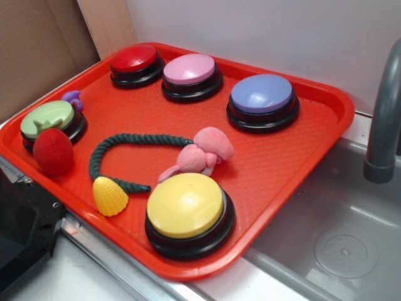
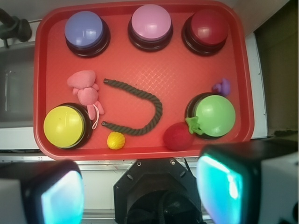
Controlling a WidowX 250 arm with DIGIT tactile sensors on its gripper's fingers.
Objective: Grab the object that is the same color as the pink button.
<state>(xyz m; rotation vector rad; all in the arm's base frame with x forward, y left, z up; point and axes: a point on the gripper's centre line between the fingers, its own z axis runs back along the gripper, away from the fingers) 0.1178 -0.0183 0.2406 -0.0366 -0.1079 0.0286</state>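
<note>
The pincer point(image 2: 140, 186) hangs high over the near edge of the red tray point(image 2: 46, 140), its pads spread wide and holding nothing. The pink plush toy point(image 2: 85, 91) lies ahead of it and off to the left in the wrist view, just beside the yellow button point(image 2: 64, 126) and near one end of the green rope point(image 2: 140, 112). A good grasp would come straight down on the toy's body, clear of that button's dome. The pink button point(image 2: 150, 22) sits far ahead, in the back row.
</note>
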